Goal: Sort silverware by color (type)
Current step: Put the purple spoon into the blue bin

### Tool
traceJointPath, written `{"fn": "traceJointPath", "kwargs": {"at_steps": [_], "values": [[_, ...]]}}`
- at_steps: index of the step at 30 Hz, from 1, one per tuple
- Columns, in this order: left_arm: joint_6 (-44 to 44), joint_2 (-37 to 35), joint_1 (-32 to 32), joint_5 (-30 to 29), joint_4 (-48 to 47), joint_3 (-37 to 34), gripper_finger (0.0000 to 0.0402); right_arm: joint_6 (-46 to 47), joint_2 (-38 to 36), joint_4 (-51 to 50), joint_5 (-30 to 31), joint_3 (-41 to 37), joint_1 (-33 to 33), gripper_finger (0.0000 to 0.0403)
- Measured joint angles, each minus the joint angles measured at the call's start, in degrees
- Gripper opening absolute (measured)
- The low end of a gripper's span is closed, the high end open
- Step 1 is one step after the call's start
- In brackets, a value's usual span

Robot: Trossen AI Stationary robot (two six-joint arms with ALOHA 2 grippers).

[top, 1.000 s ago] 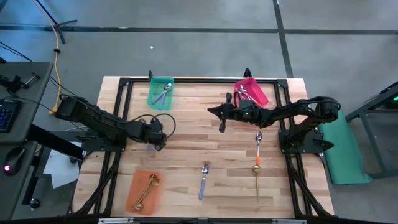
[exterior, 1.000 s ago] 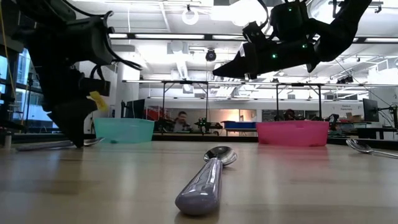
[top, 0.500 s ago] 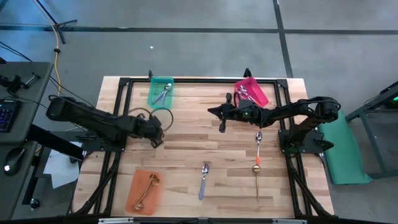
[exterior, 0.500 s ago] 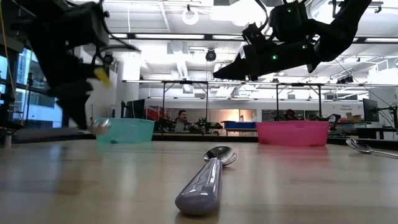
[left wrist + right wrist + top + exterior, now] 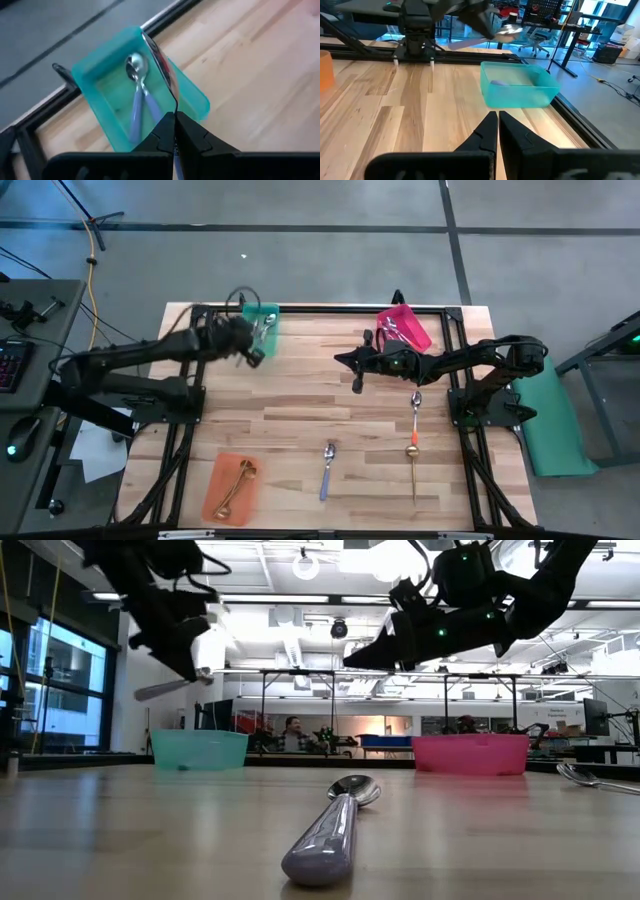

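Pinching a lavender-handled spoon (image 5: 161, 60), your left fingers (image 5: 175, 131) hold it above the teal bin (image 5: 90, 75). Your right fingers (image 5: 498, 127) hover pressed together mid-surface.

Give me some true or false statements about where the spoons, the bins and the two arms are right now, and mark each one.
1. The left gripper holds a spoon in the air beside the teal bin. True.
2. The teal bin is empty. False: a lavender-handled spoon already lies in it.
3. The right gripper hangs above the table with its fingers shut and nothing in them. True.
4. The gold spoon lies in the pink bin. False: it lies in the orange bin; the pink bin is at the far right.
5. A lavender-handled spoon lies on the bare table. True.
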Motion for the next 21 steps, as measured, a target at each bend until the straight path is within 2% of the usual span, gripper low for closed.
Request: {"fn": "traceJointPath", "kwargs": {"at_steps": [4, 6, 13, 21], "values": [[5.5, 3.0, 10.1, 11.7, 6.0, 0.9, 0.0, -0.1, 0.0, -1.2, 0.0, 0.0, 0.0, 0.0], [7.4, 5.5, 14.2, 15.3, 9.0, 0.9, 0.0, -0.1, 0.0, -1.6, 0.0, 0.0, 0.0, 0.0], [12.1, 16.3, 23.1, 19.3, 15.7, 0.9, 0.0, -0.2, 0.0, -2.5, 0.0, 0.0, 0.0, 0.0], [14.6, 23.5, 25.6, 19.5, 20.8, 0.9, 0.0, -0.2, 0.0, -2.7, 0.0, 0.0, 0.0, 0.0]]}}
